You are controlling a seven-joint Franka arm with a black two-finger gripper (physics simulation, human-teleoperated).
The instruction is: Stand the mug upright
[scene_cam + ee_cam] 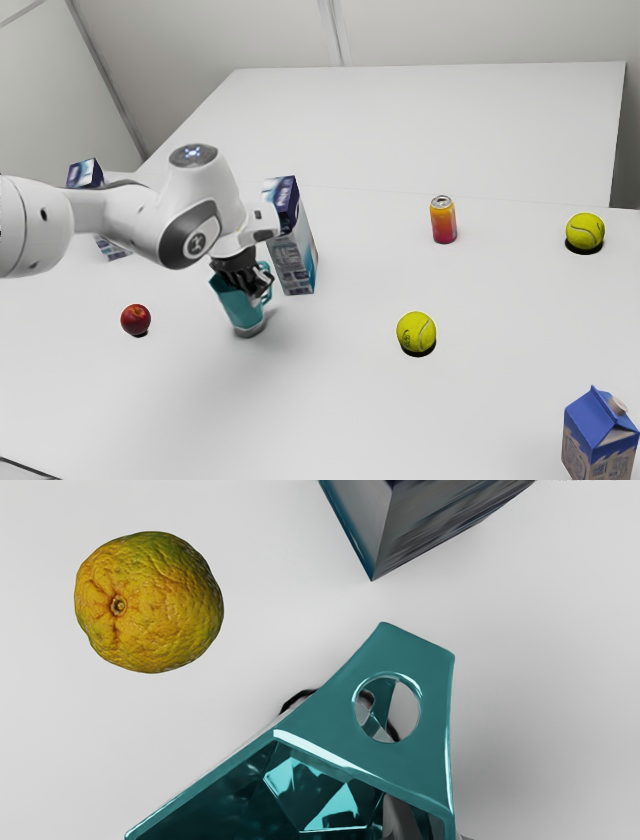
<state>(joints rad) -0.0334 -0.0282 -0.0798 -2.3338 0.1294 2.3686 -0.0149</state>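
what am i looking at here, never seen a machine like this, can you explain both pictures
The machine is one white robot arm, in a simulation. The exterior view is taken from beside it; the wrist view comes from a camera on its hand, looking down into a teal mug.

On the table are that mug, a drink can, two tennis balls, a red fruit and three cartons: one near the mug, one partly behind the arm, one blue. The wrist view adds a yellow-green citrus fruit.

The hand is at the mug's rim; whether it holds the mug, I can't tell.
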